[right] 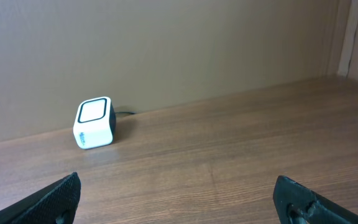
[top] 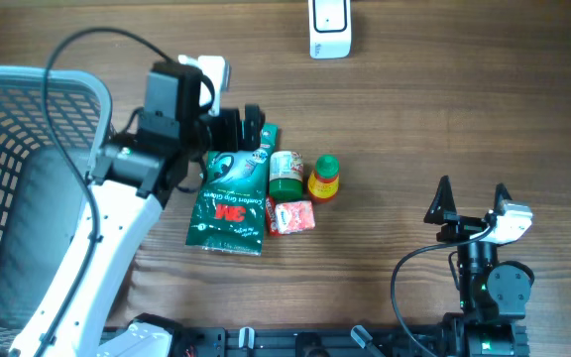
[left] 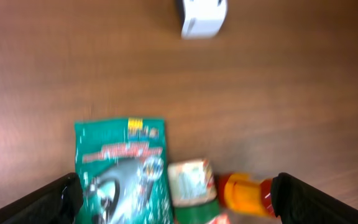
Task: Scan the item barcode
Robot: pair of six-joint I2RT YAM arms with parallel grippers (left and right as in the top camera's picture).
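Bare wood across most of the table [top: 434, 99], with the white scanner [top: 330, 28] at its far edge. At the left edge, a plastic basket [top: 28, 109], with nothing inside. Left gripper [top: 241, 126] spread wide, holding nothing, over the far end of the green 3M packet [top: 228, 201]. Just beside it, a green jar [top: 286, 174], a yellow bottle [top: 324, 178] and a red sachet [top: 291, 216]. Right gripper [top: 472, 198] wide too, empty, well apart near the front edge.
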